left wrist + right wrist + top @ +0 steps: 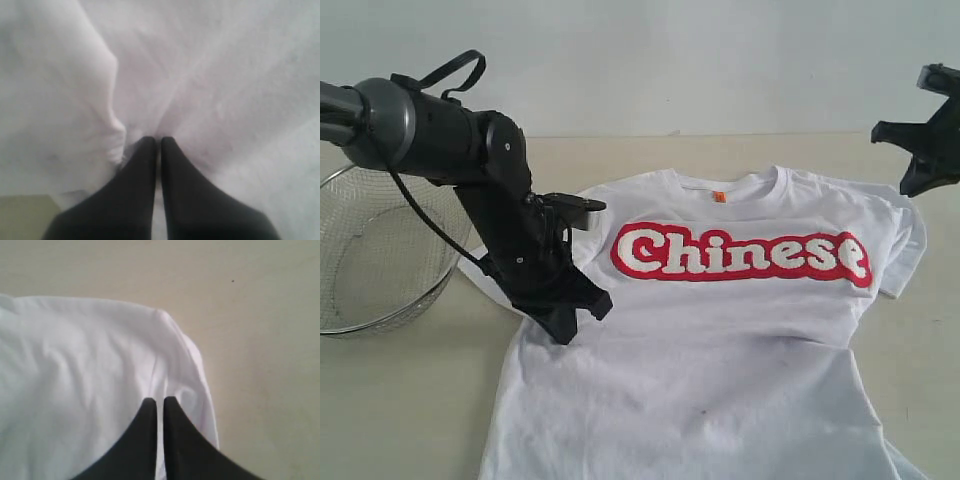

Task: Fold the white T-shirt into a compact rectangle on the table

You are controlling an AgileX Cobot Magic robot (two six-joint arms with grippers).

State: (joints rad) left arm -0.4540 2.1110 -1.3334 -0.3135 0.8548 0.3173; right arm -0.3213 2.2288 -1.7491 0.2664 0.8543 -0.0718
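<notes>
Both sets of jaws are closed. The left jaws press tips-down on the white T-shirt [720, 340] near one sleeve, where the cloth puckers; whether fabric is pinched between them cannot be told. The right jaws hang empty above the other sleeve. The shirt lies spread chest-up across the bench [400, 400], collar toward the far edge, "Chinese" lettering showing. A wire-mesh basket [370, 250] sits by the bench's left edge.
</notes>
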